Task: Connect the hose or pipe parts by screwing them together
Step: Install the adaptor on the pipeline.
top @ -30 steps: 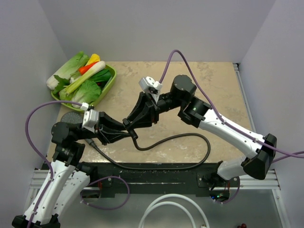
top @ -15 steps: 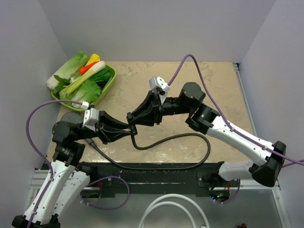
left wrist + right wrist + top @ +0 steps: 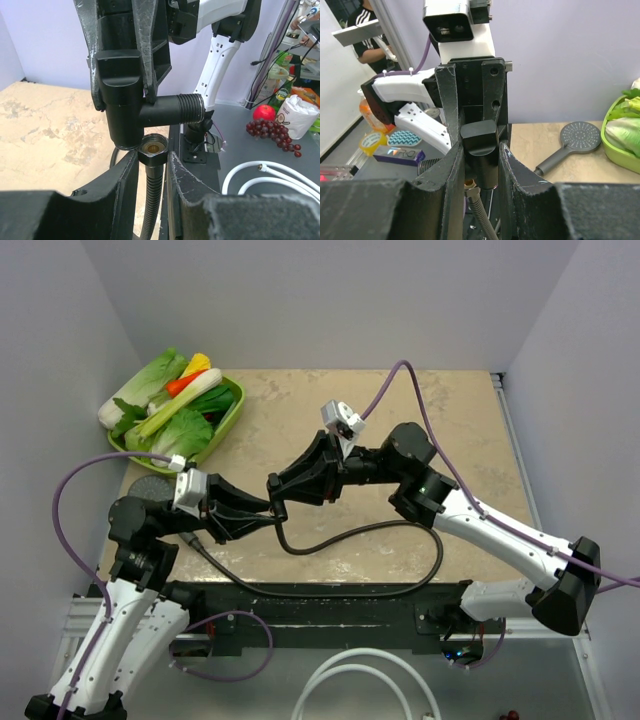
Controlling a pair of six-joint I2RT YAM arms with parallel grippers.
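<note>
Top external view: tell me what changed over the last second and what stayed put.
The right arm's elbow and wrist swung rightward; the right gripper, holding the T-shaped fitting, edged slightly toward the far side. Nothing was grasped or released: the left gripper stays shut on the hose nut. The left arm, hose loop and vegetable tray are unchanged.

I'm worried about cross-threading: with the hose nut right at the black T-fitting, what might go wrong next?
1. From the left wrist, the hose nut in the left pincer looks offset from the lower port of the T-fitting held by the right pincer; turning now may cross-thread or miss.
2. The hose loops across the table, so spinning the nut could twist it.
</note>
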